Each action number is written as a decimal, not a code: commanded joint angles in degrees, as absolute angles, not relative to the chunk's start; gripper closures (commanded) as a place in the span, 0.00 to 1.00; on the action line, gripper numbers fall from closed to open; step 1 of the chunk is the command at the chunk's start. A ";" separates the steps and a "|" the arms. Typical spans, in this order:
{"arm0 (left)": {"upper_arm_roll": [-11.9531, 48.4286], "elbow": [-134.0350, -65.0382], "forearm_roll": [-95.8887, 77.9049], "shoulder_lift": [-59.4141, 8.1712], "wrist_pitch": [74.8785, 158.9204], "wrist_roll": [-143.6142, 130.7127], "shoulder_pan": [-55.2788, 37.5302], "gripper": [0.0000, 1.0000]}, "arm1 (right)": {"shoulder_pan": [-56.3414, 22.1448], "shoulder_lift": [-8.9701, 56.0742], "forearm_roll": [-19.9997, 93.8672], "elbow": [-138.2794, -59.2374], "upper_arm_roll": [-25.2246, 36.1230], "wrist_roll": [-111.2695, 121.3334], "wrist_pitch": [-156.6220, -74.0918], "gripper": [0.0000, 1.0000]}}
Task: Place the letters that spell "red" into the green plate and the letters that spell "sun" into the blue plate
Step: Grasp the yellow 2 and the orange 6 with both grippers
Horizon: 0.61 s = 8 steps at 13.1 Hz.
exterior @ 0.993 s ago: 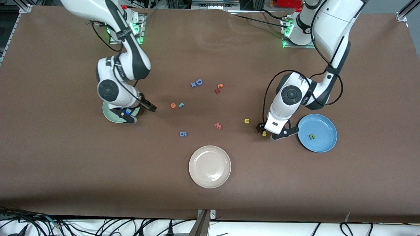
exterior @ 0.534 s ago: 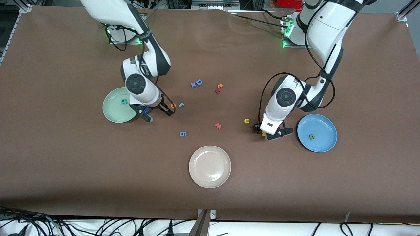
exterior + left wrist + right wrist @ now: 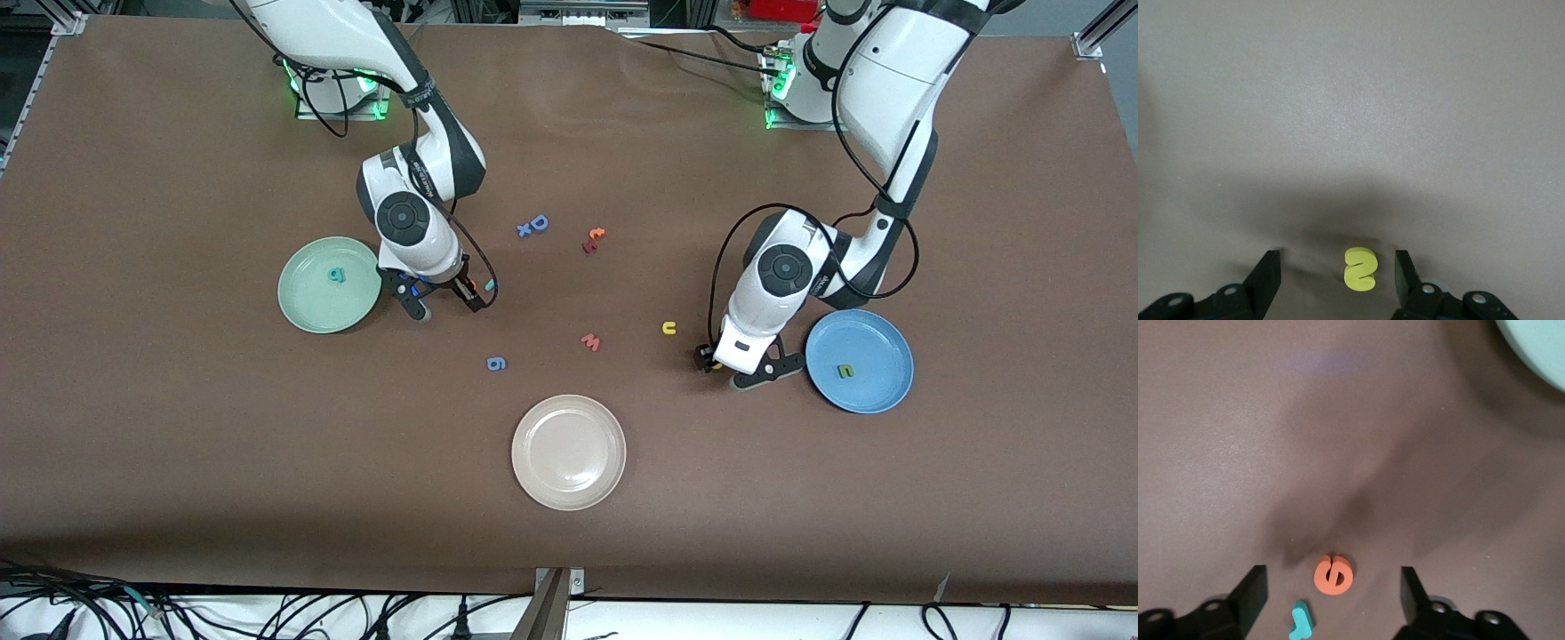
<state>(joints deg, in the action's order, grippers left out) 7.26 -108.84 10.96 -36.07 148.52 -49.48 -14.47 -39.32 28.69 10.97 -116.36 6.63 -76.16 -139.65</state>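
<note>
Two robot arms reach down over small foam letters on the brown table (image 3: 178, 462).

The left gripper (image 3: 1337, 283) is spread wide with the yellow s (image 3: 1360, 269) lying on the table between its fingers, not pinched, just beside the blue plate (image 3: 880, 333). The green n (image 3: 846, 371) lies in the blue plate, and the yellow u (image 3: 669, 328) sits on the table near it, toward the middle. The right gripper (image 3: 1333, 600) is spread wide too, low over the orange e (image 3: 1333, 574) and the teal r (image 3: 1301, 620), near the green plate (image 3: 307, 307). A teal letter (image 3: 335, 275), maybe the d, lies in the green plate.
</note>
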 commanded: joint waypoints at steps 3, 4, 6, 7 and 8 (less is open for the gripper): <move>6.06 -107.31 10.55 -38.23 149.77 -48.78 -16.87 0.23 | -40.34 29.88 11.78 -117.16 6.94 -78.49 -141.94 0.31; 6.06 -107.31 10.55 -38.32 149.77 -48.78 -16.87 0.26 | -40.43 29.97 11.78 -117.25 6.94 -79.53 -142.03 0.31; 5.80 -107.31 10.90 -38.32 149.77 -48.78 -16.87 0.33 | -40.95 29.97 11.78 -117.33 6.94 -81.21 -142.64 0.33; 5.71 -107.31 12.03 -38.23 149.77 -48.78 -16.87 0.38 | -41.04 29.97 11.78 -117.42 6.94 -81.30 -142.65 0.35; 5.45 -107.31 13.17 -38.23 149.77 -48.78 -16.87 0.45 | -41.04 29.97 11.78 -117.42 6.94 -81.30 -142.73 0.35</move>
<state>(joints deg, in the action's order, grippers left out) 6.82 -108.42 11.39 -37.15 149.41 -49.42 -15.92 -40.15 30.18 10.98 -116.68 6.63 -80.27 -141.42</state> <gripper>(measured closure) 0.335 0.344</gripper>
